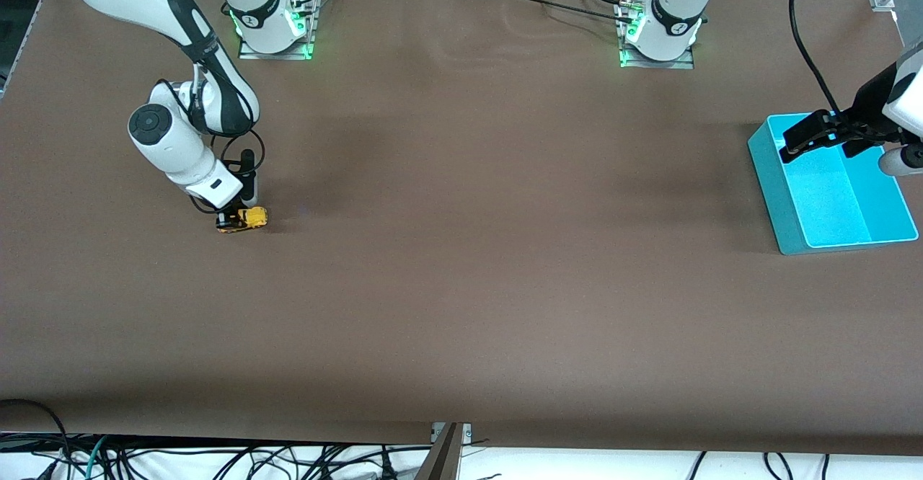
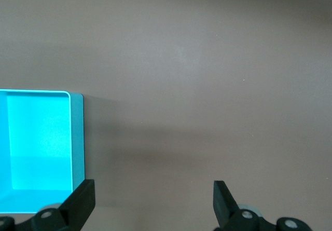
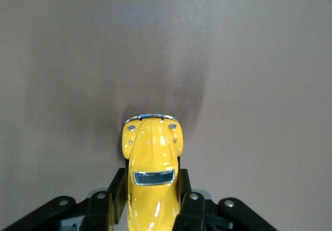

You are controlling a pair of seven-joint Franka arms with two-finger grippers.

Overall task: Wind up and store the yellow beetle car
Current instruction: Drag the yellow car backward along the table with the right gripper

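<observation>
Yellow beetle car [image 3: 152,179] clamped in right gripper [image 3: 150,200]

I find no readable text, brand, number or sign anywhere in my three feeds. The small yellow beetle-shaped toy car [image 3: 152,176] carries no lettering on its glossy bonnet or roof that I can make out from the right wrist view. The open turquoise plastic bin [image 1: 766,170] shows plain walls with no label. The two white joint collars on the arm bases (each has a small dark mark, one at [image 1: 252,19] and one at [image 1: 678,28]) bear symbols too small for me to read.
</observation>
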